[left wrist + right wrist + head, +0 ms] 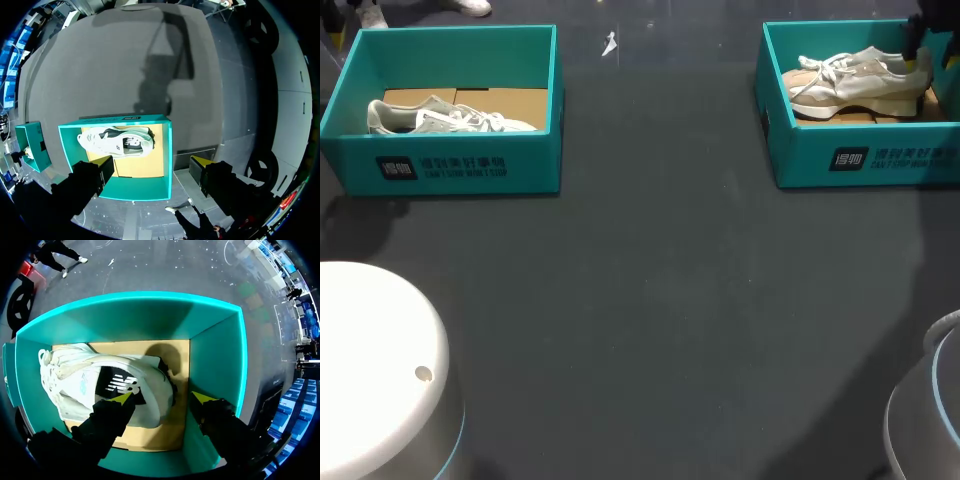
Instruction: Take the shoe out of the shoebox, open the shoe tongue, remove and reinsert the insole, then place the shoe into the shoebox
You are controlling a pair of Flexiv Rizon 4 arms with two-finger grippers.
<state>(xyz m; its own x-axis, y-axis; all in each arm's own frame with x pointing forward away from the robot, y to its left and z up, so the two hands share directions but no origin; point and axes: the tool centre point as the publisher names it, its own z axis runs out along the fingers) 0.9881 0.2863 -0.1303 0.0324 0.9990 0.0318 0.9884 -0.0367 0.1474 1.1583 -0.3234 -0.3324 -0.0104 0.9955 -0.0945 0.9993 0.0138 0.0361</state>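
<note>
1. Teal cardboard on both sides: the left box and the right box stand well apart at the far side of the dark table, open at the top, with one pale shoe in each.
2. The right shoe lies in its box on a brown cardboard floor. The right gripper hangs inside that box with its fingers spread, one yellow tip over the heel end of the shoe and the other beside the box wall.
3. The left shoe lies on its side in its box. The left gripper hovers high above the far side of that box, fingers spread wide and holding nothing.
4. Judged from this, the task is at its very start. No shoe is lifted out, and the likely first step is the right gripper closing on the heel. Taking the shoe out, opening the tongue, pulling and refitting the insole, and putting the shoe back are all left to do.
5. Hard to make out:
   - Whether the right fingers touch the shoe or only hang over it.
   - The insole, which is only partly in view inside the right shoe.
   - How the tongues lie under the laces.
   - The right gripper from above, where it is only a dark shape at the box's far corner; the left gripper barely shows there.
</note>
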